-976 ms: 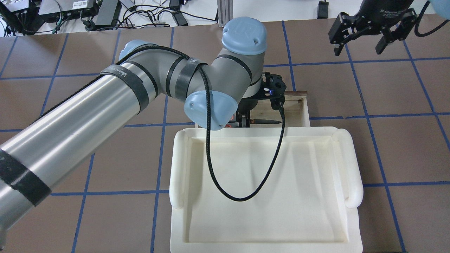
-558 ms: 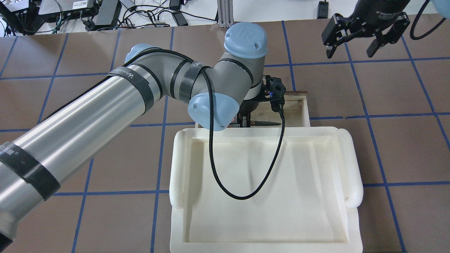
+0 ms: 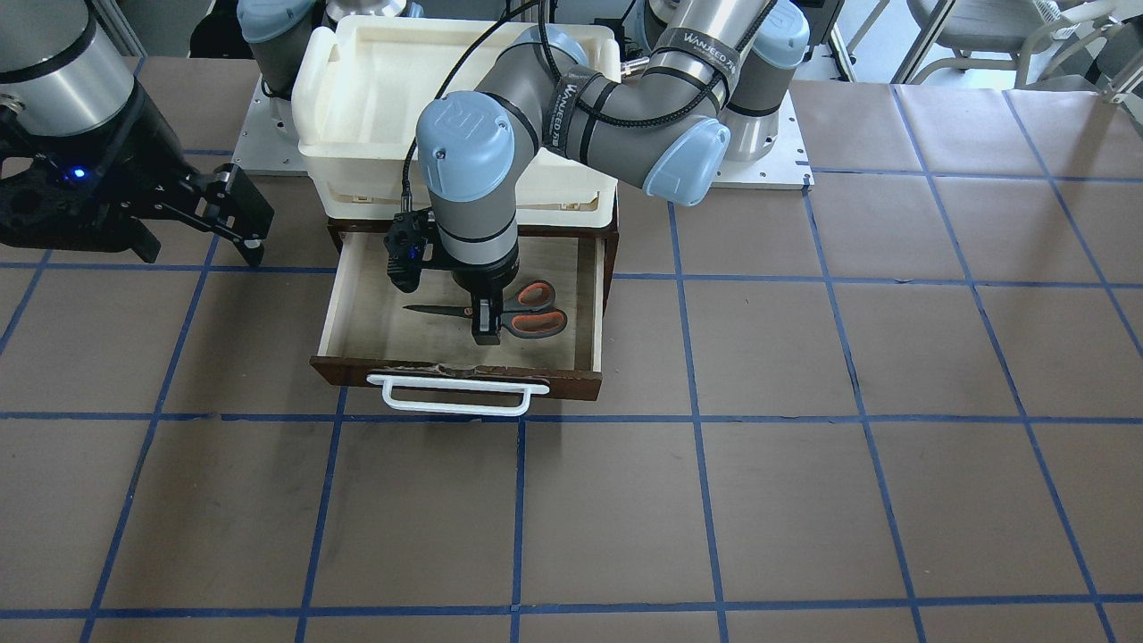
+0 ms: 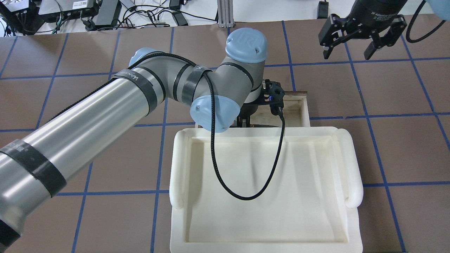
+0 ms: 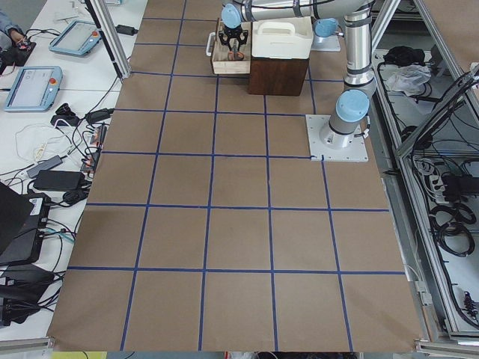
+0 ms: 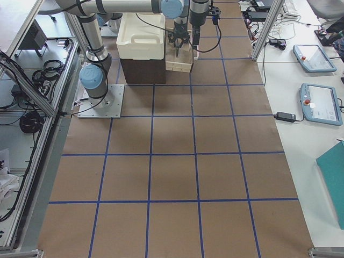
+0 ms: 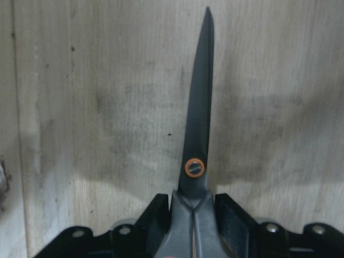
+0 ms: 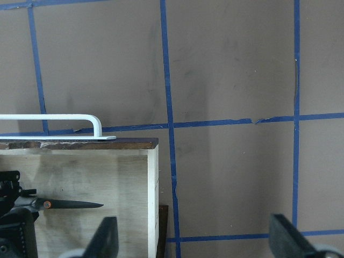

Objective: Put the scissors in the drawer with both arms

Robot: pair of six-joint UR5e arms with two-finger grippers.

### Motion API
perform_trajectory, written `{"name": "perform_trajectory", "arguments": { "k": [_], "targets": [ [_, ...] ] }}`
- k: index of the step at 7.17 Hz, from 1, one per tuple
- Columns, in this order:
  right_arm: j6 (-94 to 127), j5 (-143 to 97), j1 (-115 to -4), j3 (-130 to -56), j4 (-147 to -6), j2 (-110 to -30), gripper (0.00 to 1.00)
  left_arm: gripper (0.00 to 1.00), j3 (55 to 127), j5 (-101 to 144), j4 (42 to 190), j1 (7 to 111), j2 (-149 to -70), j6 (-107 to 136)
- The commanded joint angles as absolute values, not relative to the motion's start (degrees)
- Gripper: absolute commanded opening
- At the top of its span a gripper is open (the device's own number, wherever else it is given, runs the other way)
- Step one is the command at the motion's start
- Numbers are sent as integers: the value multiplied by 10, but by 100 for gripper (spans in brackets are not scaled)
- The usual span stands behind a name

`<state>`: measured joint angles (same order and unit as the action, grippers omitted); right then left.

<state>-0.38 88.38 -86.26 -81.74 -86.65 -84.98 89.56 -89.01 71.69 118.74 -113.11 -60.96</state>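
The scissors [image 3: 522, 320] lie level just above the pale floor of the open drawer [image 3: 339, 295], blades toward the robot's right. My left gripper [image 3: 487, 329] reaches down into the drawer and is shut on the scissors' neck behind the orange pivot. The left wrist view shows the scissors [image 7: 198, 134] between both fingers [image 7: 158, 215]. In the overhead view the left arm and the tray hide them. My right gripper [image 4: 346, 52] is open and empty, hovering beyond the drawer's right corner. The right wrist view shows the drawer [image 8: 152, 177] and the scissors' blade [image 8: 72, 204].
A cream-white tray [image 4: 175, 168] sits on the dark wooden cabinet [image 5: 277, 75] above the drawer. The drawer's white bar handle [image 3: 455, 404] points away from the robot. The left arm's black cable [image 4: 246, 196] loops over the tray. Brown paper with blue tape lines covers the table.
The left arm has shifted slightly and the scissors' blade has dropped behind the tray's rim in the overhead view. The right gripper has drifted a little left, still open.
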Motion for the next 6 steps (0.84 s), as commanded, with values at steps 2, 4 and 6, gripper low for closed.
{"name": "perform_trajectory", "arguments": {
  "k": [2,4,6],
  "targets": [
    [44,890,-883,-832,-867,-851,100,0,896,-889,716,1187,-1134,-606],
    [47,891,-883,-842,-867,-858,100,33,896,-863,716,1187,-1135,-606],
    [46,892,-883,-843,-867,-858,100,41,896,-849,706,1187,-1134,-609]
  ]
}}
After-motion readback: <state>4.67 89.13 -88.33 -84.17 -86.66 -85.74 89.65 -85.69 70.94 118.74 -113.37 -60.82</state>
